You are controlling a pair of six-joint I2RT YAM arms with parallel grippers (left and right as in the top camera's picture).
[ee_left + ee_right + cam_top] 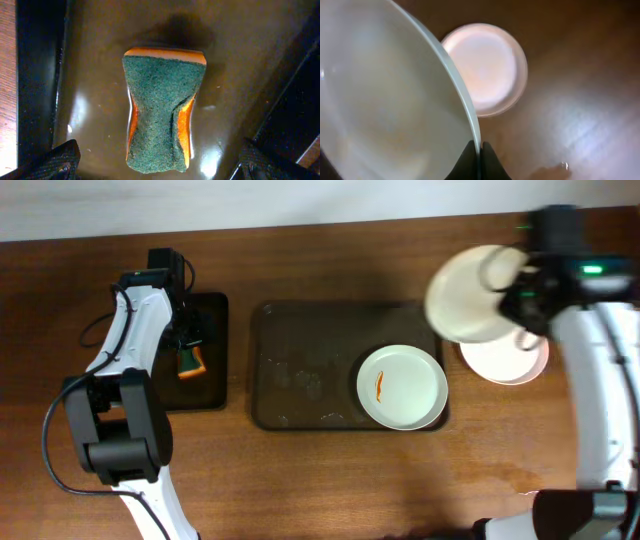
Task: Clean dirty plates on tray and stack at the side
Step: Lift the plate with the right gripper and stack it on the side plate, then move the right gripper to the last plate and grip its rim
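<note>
One white plate (pixel 402 386) with an orange-red smear lies at the right end of the dark brown tray (pixel 300 370). My right gripper (pixel 525 292) is shut on the rim of a second white plate (pixel 468 292), held in the air over the tray's right edge; in the right wrist view this plate (pixel 385 105) fills the left half, pinched between the fingers (pixel 480 160). A third white plate (pixel 505 358) (pixel 487 67) lies on the table right of the tray. My left gripper (pixel 160 167) is open, its fingers straddling a green-and-orange sponge (pixel 162 112) (pixel 191 361).
The sponge lies on a smaller black tray (pixel 205 395) left of the brown tray. Water droplets speckle the brown tray's middle (pixel 300 375). Bare wooden table (pixel 330 480) lies in front of both trays.
</note>
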